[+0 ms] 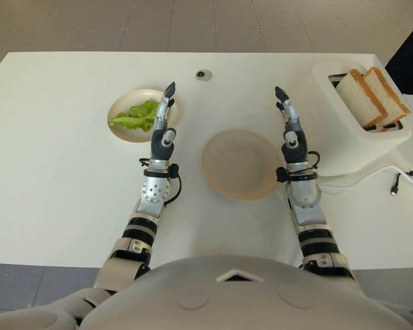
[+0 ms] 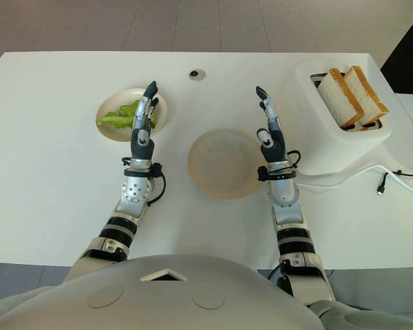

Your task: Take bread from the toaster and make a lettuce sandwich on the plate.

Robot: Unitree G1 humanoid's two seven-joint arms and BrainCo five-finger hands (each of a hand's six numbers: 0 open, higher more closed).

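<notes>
Two bread slices [image 1: 369, 96]: square, pale crumb with tan crusts, standing tilted side by side in the toaster's slots and sticking well out.
Toaster [image 1: 361, 146]: smooth white rounded box, sitting at 2 o'clock from the plate.
Plate [image 1: 239, 165]: round, shallow, matte beige, lying between the two hands.
Lettuce [image 1: 139, 115]: ruffled green leaves, resting in a small round cream dish [image 1: 124, 132] at 10 o'clock from the plate.
Left hand [image 1: 164, 127]: holding nothing, fingers stretching straight toward 12 o'clock, overlapping the dish's right rim.
Right hand [image 1: 291, 127]: gripping nothing, fingers stretching straight, standing between plate and toaster.
Table [image 1: 55, 172]: flat, smooth white, carrying everything.
</notes>
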